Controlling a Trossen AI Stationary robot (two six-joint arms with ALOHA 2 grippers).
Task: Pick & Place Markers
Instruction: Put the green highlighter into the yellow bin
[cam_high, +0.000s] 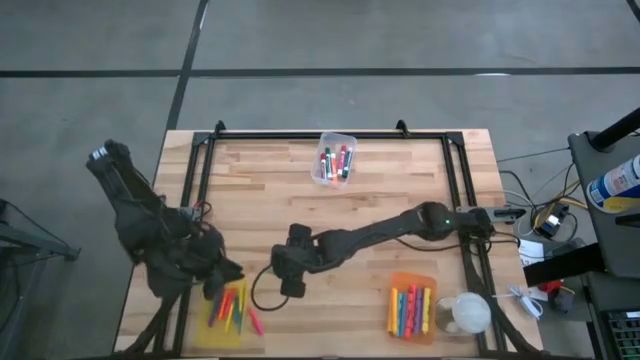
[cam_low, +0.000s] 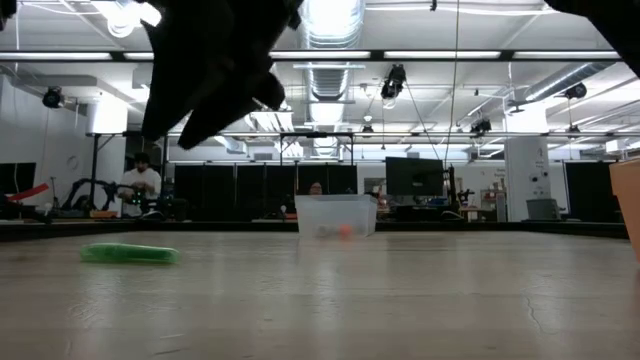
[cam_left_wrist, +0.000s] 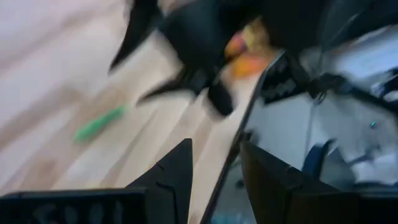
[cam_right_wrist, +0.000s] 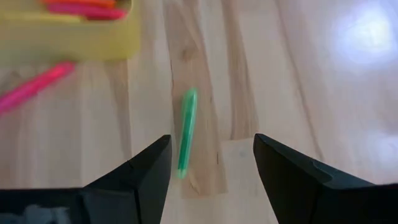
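Note:
A green marker (cam_right_wrist: 186, 130) lies flat on the bare wood, also seen in the low view (cam_low: 128, 254) and in the left wrist view (cam_left_wrist: 99, 122). My right gripper (cam_right_wrist: 211, 155) hangs open above it, near the table's middle (cam_high: 292, 283); the marker lies just ahead of the fingertips, untouched. My left gripper (cam_high: 228, 272) is open and empty beside the yellow bin (cam_high: 230, 312), which holds several markers. A pink marker (cam_right_wrist: 31, 87) lies on the wood next to that bin. More markers fill the orange bin (cam_high: 412, 308) and the clear bin (cam_high: 335, 160).
The clear bin (cam_low: 337, 215) stands by the far edge at the middle. A white rounded object (cam_high: 468, 312) sits right of the orange bin. A black frame (cam_high: 330, 135) runs around the tabletop. Bare wood lies between the bins. People and equipment show in the room behind.

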